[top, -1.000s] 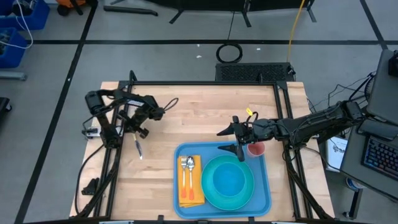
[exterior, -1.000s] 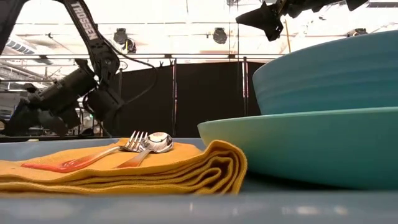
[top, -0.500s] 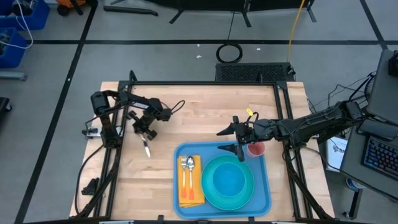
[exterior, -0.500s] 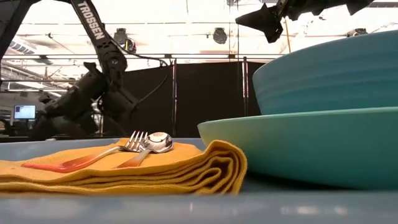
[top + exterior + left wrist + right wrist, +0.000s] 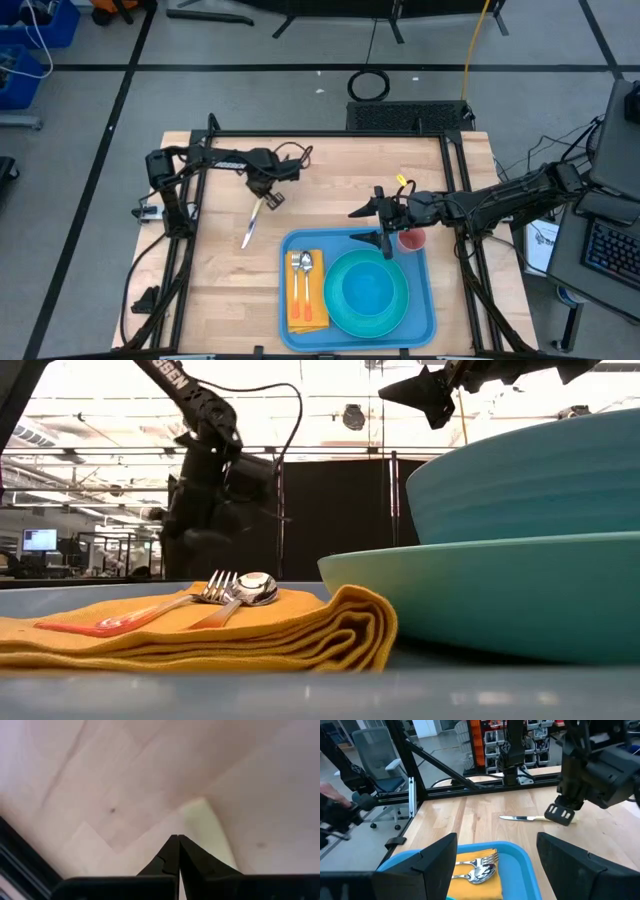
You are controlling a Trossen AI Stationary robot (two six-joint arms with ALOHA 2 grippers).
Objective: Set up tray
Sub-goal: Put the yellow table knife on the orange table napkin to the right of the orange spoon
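Two dark arms worked above the light wooden table [image 5: 330, 190]. Nearest the front edge lay the large flat blue plastic tray [image 5: 357, 291] with rounded corners and a raised rim. On it rested a folded orange cloth napkin [image 5: 308, 296] carrying a metal fork [image 5: 298, 275] and a metal spoon [image 5: 307, 272] with orange handles, side by side, beside a round turquoise plate [image 5: 368, 293] holding a teal bowl [image 5: 530, 485]. A small red cup [image 5: 411, 240] stood at the tray's far right corner. The right arm reached in from the table's right side, roughly level, and its gripper [image 5: 383, 226] hung over the tray's far edge just beside the cup, fingers [image 5: 432, 862] spread wide apart around nothing. Farther back and to the left, the left arm stretched rightward from its base with the wrist bent downward; its gripper [image 5: 268, 198] was clamped together on the pale handle of a table knife [image 5: 251, 221], whose blade pointed toward the table's front-left.
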